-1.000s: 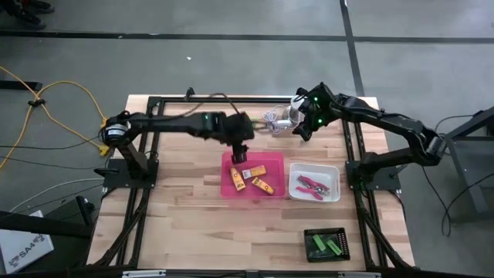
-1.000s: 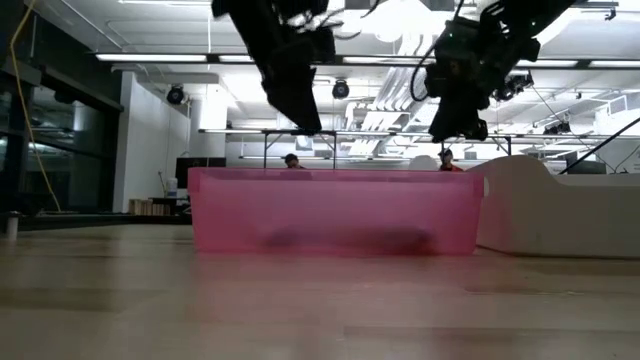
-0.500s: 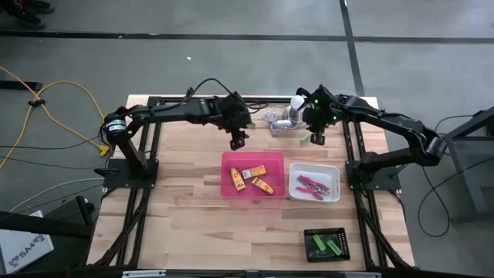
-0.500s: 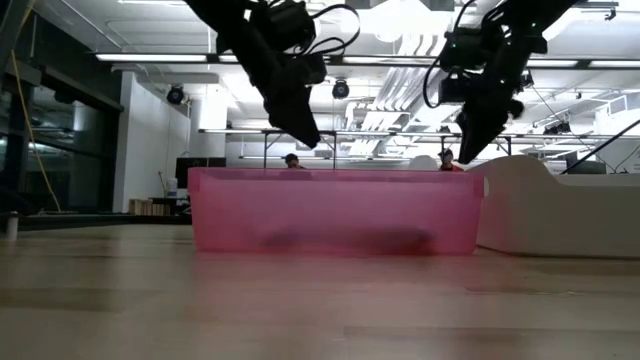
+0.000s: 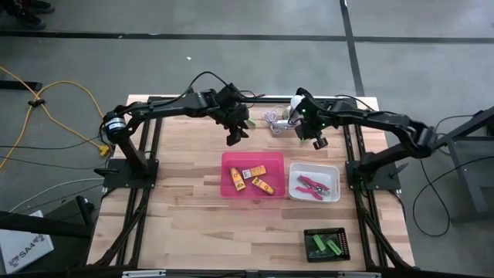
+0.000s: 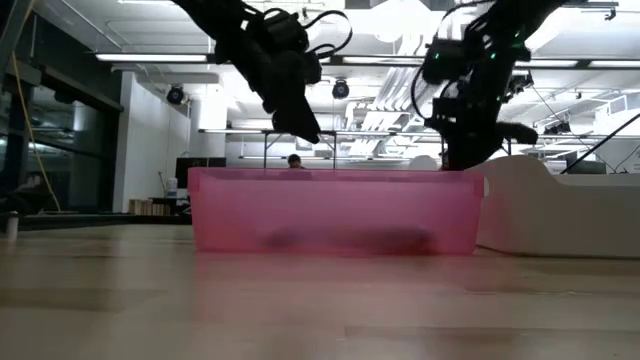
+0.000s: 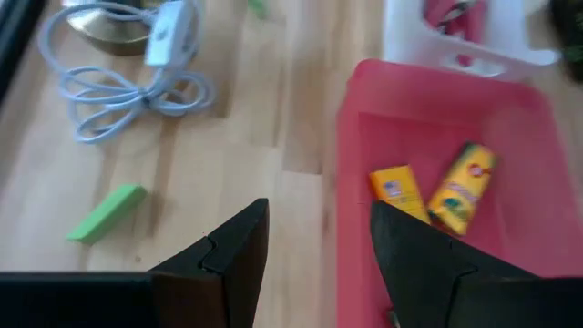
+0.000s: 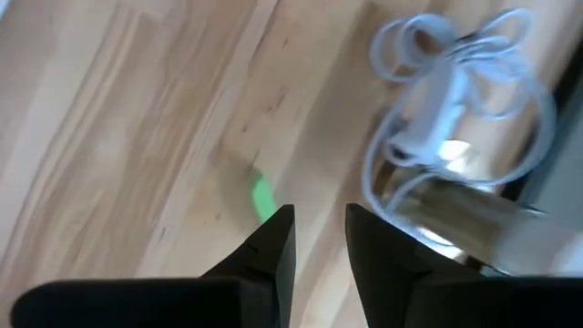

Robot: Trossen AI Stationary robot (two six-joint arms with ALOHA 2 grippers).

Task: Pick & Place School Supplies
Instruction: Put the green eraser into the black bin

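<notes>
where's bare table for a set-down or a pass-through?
Free: the wide strip in front of the pink tray and white tray, left of the black tray; also the stretch left of the pink tray. Crowded: the far edge, where the left gripper, right gripper, grey cord and a loose green stick sit.
</notes>
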